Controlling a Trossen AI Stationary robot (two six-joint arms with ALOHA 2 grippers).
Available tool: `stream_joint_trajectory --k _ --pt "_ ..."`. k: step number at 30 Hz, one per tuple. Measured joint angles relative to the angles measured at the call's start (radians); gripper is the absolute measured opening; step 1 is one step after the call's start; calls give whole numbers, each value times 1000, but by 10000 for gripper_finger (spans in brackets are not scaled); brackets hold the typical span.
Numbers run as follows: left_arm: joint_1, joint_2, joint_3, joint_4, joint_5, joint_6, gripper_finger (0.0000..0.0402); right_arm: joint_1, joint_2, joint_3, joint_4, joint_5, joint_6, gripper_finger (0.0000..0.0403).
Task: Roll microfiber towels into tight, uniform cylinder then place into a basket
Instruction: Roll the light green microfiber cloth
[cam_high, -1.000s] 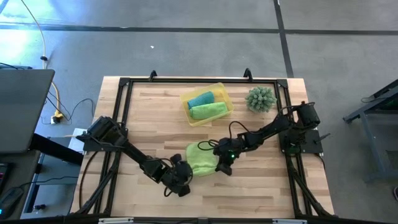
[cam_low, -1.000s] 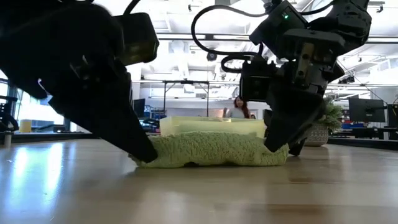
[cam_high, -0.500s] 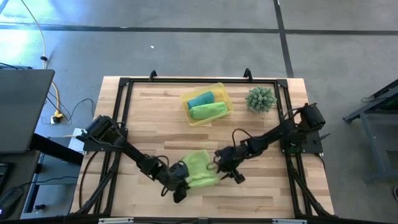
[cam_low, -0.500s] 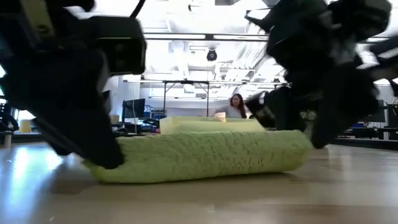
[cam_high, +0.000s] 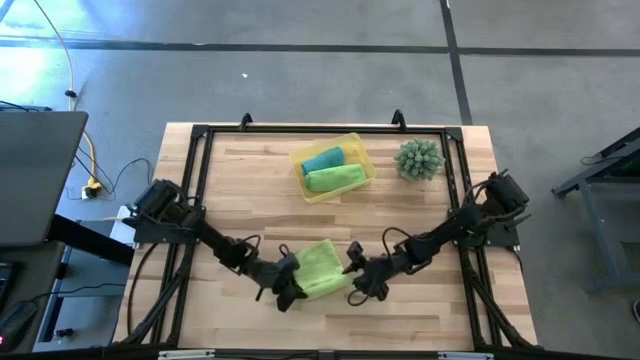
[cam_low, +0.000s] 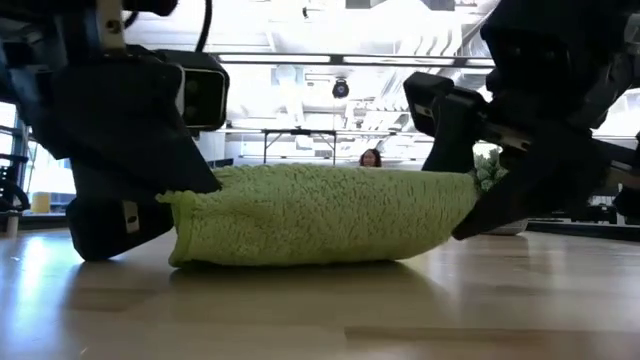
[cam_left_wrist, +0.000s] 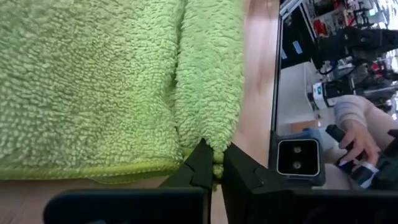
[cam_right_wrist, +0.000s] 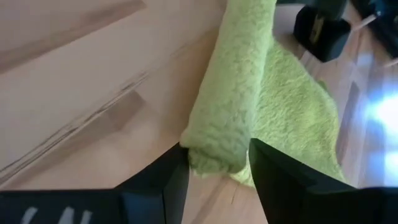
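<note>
A lime-green microfiber towel (cam_high: 318, 265) lies near the table's near edge. Its near part is wound into a thick roll (cam_low: 320, 215), and the unrolled part (cam_left_wrist: 93, 81) lies flat beyond it. My left gripper (cam_high: 287, 292) is shut on the roll's left end. At the roll's right end (cam_right_wrist: 214, 155), my right gripper (cam_high: 355, 285) stands open with a finger on each side. The yellow basket (cam_high: 297, 158) stands at the far middle. A teal roll (cam_high: 322, 160) and a lime-green roll (cam_high: 335, 178) lie in it. My left gripper pinches the roll's left end (cam_left_wrist: 214, 146) between its two fingertips, at the hemmed edge. The fingers come slanting down from the table's left, along the roll. The roll rests on the table. My right gripper's fingers (cam_right_wrist: 177, 174) flank the roll's right end, and the roll fills the gap. I cannot tell whether they touch it.
A spiky green plant (cam_high: 419, 158) stands at the far right. A black frame (cam_high: 200, 135) runs around the table's edge. Bare wood lies between the towel and the basket. A person (cam_low: 370, 157) shows in the room beyond the table.
The towel's roll has grown thicker and come toward the near edge, leaving less cloth flat. My right gripper has let go of the towel and opened. It has rolled its wrist and come to the roll's right end. My left gripper has turned along with the roll's left end.
</note>
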Motion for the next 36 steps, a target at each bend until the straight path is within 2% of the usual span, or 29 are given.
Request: stream_joint_trajectory --k 7,15,18,23,26,30,36 --pt "28 -10 4 -26 54 -121 3 10 0 1 3 -11 1 158" --pt "43 -12 7 -51 138 -125 3 51 -3 2 -188 212 73 158" --pt "47 -13 10 -67 166 -121 3 56 -6 5 -232 241 161 158" --pt "51 -14 11 -77 228 -94 3 61 -38 0 -183 249 275 158" --pt "51 -14 11 -80 230 -92 3 62 -70 2 -67 232 336 158" --pt "50 -16 11 -83 224 -72 3 62 -62 3 61 112 446 158" --pt "58 -16 11 -84 225 -54 3 69 -47 2 59 22 469 158"
